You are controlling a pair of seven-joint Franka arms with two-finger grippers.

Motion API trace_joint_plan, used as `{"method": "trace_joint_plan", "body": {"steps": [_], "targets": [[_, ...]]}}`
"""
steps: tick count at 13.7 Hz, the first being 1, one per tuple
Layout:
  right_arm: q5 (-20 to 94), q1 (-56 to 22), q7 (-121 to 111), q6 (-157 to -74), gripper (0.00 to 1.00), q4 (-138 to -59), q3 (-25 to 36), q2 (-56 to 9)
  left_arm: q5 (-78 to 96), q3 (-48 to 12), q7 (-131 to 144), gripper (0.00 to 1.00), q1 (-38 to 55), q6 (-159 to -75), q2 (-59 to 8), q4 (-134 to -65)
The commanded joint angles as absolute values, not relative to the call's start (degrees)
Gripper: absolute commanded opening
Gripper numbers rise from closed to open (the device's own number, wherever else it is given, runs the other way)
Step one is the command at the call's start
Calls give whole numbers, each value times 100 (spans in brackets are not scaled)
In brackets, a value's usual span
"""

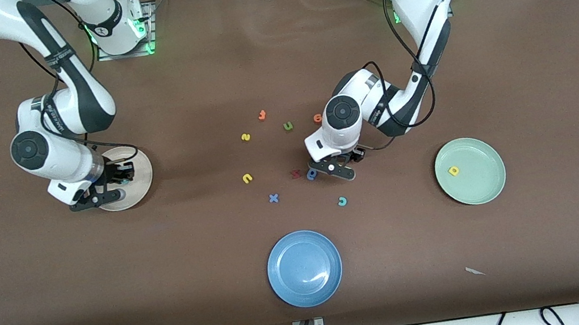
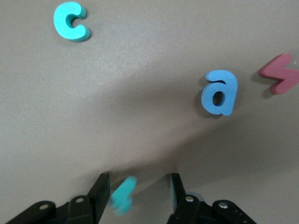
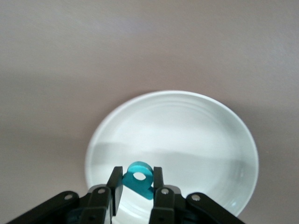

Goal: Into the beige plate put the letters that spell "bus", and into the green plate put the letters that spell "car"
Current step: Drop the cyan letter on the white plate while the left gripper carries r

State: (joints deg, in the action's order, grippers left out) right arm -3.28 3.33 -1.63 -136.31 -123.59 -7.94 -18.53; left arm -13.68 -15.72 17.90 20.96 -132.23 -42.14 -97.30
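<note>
Lowest in the front view lies the blue plate (image 1: 304,268), not part of the task. Just above it in the frame is the teal c (image 1: 342,201), and toward the left arm's end the green plate (image 1: 490,178) already holds the yellow a (image 1: 454,170).

At mid-frame the left gripper (image 2: 138,179) hangs low over the worktop (image 1: 197,84) beside a blue a (image 2: 218,92). Its jaws stand half-wide astride a blurred teal letter (image 2: 124,196), likely the r, which slants across the gap. It looks not yet clamped, so centre it before closing.

The yellow u (image 1: 247,178) waits at mid-frame.

Toward the right arm's end, the right gripper (image 3: 137,172) is over the beige plate (image 3: 233,126), its jaws narrow on the teal b (image 3: 139,177). The b's long axis slants across the gap between the fingers, its bowl pointing out toward the plate. It should go lower and nearer the plate's middle before the jaws part, so the light foam does not bounce over the rim.

Higher in the frame lies the yellow s (image 1: 245,137).
</note>
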Motion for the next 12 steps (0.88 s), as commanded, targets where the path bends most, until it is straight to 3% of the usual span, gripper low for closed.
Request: {"method": "trace_joint_plan", "body": {"steps": [1, 2, 3, 4, 7, 12], "targets": [[-220, 483, -273, -13799, 39, -12603, -888, -1784, -1547, -1582, 1793, 61, 2074, -13184, -4219, -9712], [-220, 492, -264, -13764, 74, -12595, -879, -1784, -1547, -1582, 1793, 61, 2074, -13184, -4219, -9712], [-220, 510, -264, -13711, 97, -12586, -879, -1784, -1547, -1582, 1793, 60, 2066, -13184, -4219, -9712], [-220, 518, -333, -13685, 100, -12560, -870, -1784, -1547, -1582, 1793, 54, 2074, -13184, -4227, -9712], [-194, 318, -194, -13605, 100, -12516, -870, -1705, -1547, -1582, 1574, 3, 2022, -13184, -4219, -9712], [62, -639, 1315, -13606, 100, -11657, -870, -2143, -1547, -1582, 1538, 0, 1978, -13131, -4201, -9721]]}}
